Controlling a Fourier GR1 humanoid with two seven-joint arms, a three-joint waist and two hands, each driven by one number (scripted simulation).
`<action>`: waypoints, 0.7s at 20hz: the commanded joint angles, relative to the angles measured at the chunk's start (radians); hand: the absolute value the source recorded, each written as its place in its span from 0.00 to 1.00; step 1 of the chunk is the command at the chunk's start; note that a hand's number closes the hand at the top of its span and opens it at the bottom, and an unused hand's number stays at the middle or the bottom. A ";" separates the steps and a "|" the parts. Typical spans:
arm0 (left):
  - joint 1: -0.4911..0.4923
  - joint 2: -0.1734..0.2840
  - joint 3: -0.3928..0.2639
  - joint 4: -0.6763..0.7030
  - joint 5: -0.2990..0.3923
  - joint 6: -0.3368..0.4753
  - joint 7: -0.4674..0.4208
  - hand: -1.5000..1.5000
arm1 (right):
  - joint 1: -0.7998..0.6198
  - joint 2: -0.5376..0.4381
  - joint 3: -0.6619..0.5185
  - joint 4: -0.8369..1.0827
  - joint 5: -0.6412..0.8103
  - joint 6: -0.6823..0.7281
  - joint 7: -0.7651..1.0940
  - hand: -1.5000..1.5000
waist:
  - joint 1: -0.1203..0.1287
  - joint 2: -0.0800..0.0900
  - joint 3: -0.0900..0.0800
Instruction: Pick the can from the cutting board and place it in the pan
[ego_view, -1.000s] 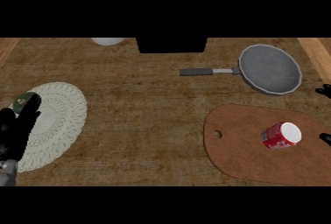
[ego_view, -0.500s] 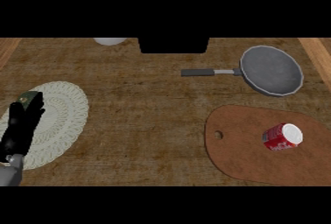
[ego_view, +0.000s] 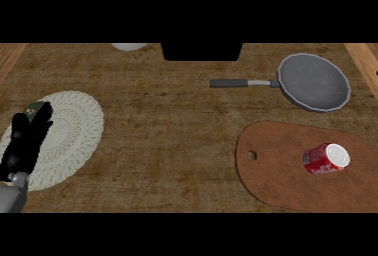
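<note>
While looked at from the head view, red can (ego_view: 325, 159) standing upright on the brown cutting board (ego_view: 280, 175) at the right, white end up and to the right, red body down and to the left, with the grey pan (ego_view: 314, 82) just past the board, handle out to the left. Left hand (ego_view: 24, 142) far off at the left over the pale round mat (ego_view: 70, 135), fingers straight, holding nothing; right hand not in view, yet likely the nearer one, since the can sits on that side
</note>
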 joint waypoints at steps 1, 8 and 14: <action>-0.018 -0.043 -0.033 -0.019 -0.040 0.038 0.035 0.50 | -0.041 -0.017 0.103 -0.080 0.110 0.005 0.122 0.00 | 0.003 0.000 0.001; 0.032 -0.023 0.030 -0.011 -0.026 -0.029 -0.006 0.50 | -0.027 0.077 0.219 -0.112 0.287 0.038 0.171 0.00 | -0.001 -0.001 0.002; 0.052 -0.057 0.053 -0.052 -0.085 -0.012 0.009 0.50 | 0.045 0.153 0.194 -0.126 0.411 0.059 0.138 0.00 | -0.006 -0.002 0.002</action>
